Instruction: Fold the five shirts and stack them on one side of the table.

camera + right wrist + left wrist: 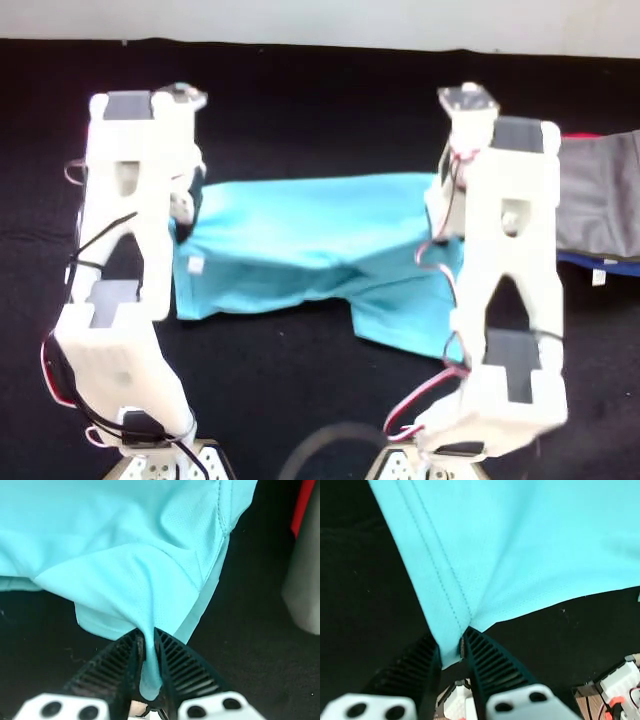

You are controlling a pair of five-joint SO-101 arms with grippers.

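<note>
A turquoise shirt (310,250) lies stretched across the middle of the black table, partly folded, with one part hanging toward the front right. My left gripper (451,652) is shut on the shirt's hemmed edge (445,605) at its left end. At the shirt's right end my right gripper (148,652) is shut on a pinched fold of the same cloth (125,580). From above, the two white arms (130,250) (505,270) stand over the shirt's two ends and hide the grippers.
A stack of folded shirts, grey (600,195) on top with red and blue edges beneath, sits at the right edge of the table. The grey one (305,580) lies close to my right gripper. The black tabletop (280,390) is bare in front.
</note>
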